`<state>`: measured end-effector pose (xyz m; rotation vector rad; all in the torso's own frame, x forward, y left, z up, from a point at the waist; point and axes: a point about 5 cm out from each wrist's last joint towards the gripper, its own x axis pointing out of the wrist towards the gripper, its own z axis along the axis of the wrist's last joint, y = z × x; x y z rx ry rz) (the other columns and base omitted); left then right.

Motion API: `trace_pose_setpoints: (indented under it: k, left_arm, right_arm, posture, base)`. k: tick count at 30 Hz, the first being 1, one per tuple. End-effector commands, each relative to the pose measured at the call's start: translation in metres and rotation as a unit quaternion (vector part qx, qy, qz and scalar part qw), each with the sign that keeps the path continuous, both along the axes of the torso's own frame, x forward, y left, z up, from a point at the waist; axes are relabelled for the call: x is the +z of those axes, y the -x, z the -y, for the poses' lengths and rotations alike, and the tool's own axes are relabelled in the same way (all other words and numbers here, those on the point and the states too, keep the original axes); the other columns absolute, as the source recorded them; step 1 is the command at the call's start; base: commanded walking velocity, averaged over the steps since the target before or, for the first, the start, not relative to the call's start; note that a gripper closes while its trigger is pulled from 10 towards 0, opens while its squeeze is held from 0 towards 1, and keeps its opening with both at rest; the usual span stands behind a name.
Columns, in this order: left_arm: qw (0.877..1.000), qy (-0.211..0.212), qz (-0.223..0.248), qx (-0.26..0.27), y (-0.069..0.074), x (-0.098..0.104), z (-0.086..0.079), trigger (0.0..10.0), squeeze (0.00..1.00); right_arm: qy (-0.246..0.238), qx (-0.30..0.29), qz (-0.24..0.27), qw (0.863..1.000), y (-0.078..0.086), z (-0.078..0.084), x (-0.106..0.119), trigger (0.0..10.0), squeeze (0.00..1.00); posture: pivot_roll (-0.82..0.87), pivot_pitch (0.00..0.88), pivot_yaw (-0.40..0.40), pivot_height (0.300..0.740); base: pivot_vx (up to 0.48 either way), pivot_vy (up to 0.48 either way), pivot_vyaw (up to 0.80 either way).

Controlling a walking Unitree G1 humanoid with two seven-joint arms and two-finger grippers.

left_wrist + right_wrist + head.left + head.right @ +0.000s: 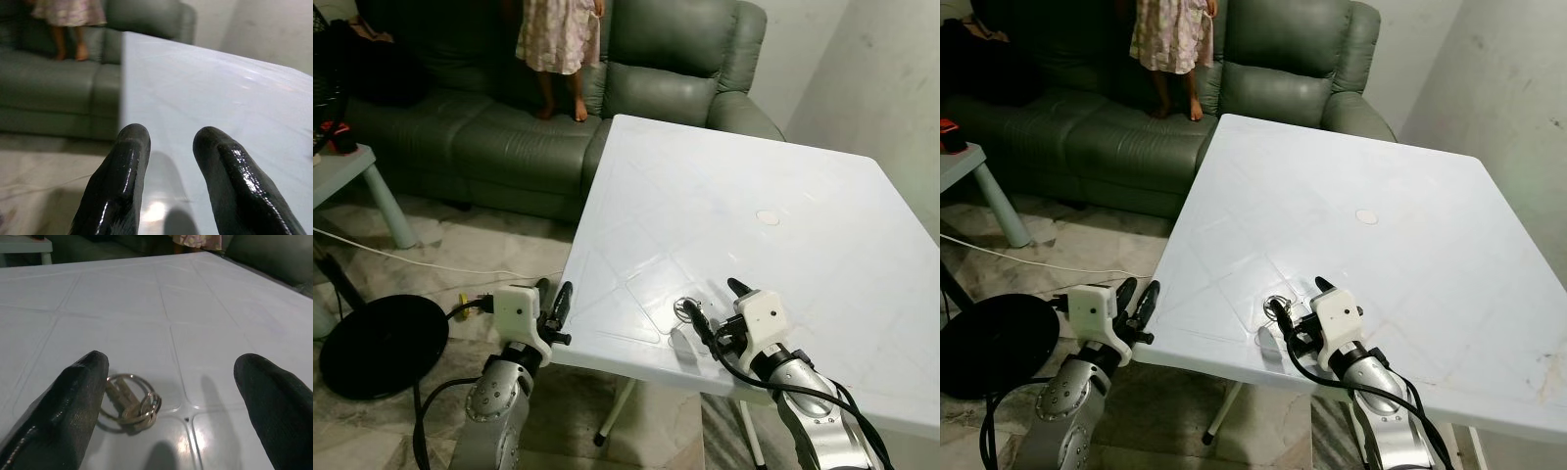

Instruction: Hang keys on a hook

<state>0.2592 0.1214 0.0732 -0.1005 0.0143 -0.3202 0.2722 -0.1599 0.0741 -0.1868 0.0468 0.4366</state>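
A small bunch of keys (129, 404) on a ring lies near the front edge of the white table (754, 176). In the left eye view the keys (685, 309) rest just beside the left finger of my right gripper (714, 298). That gripper hovers low over the table, open wide, with the keys (1276, 302) by its left fingertip and nothing gripped. My left gripper (554, 292) is at the table's front left corner, just off the edge. Its fingers (132, 147) stand a narrow gap apart with nothing between them.
A grey-green sofa (489, 127) runs along the back, and a person (558, 59) stands on its seat. A pale side table (352, 166) is at the left. A black round base (382, 343) and a white cable (431, 262) lie on the marble floor. A wall (891, 88) closes the right side.
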Motion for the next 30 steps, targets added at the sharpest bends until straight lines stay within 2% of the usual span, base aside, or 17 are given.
trace_pose_setpoints:
  k: [1,8,18,28,30]
  left_arm:
    - [0.999,-0.009,-0.002,-0.034,0.004,-0.001,0.013,10.0,0.0]
    - [0.999,-0.011,0.004,-0.05,0.007,0.002,0.02,10.0,0.0]
    - [0.998,-0.022,0.016,-0.061,0.008,0.008,0.027,10.0,0.0]
    - [0.998,-0.025,0.016,-0.062,0.007,0.011,0.027,10.0,0.0]
    - [0.998,-0.025,0.015,-0.061,0.007,0.011,0.028,10.0,0.0]
  right_arm:
    - [0.007,0.002,-0.012,1.0,-0.003,0.004,0.0,10.0,0.0]
    - [-0.033,0.011,-0.033,0.999,-0.006,0.0,0.006,10.0,0.0]
    - [-0.058,-0.003,-0.051,0.997,-0.005,-0.01,0.017,10.0,0.0]
    - [-0.069,-0.076,-0.074,0.992,-0.012,-0.018,0.034,10.0,0.0]
    - [-0.051,-0.1,-0.073,0.991,-0.014,-0.018,0.037,10.0,0.0]
  posture:
    - [0.13,0.0,-0.128,0.74]
    - [0.13,0.0,-0.13,0.74]
    - [0.13,0.0,-0.125,0.74]
    - [0.12,0.0,-0.117,0.74]
    - [0.12,0.0,-0.116,0.74]
  base:
    - [0.0,0.0,0.0]
    - [0.0,0.0,0.0]
    - [0.0,0.0,0.0]
    - [0.0,0.0,0.0]
    - [0.0,0.0,0.0]
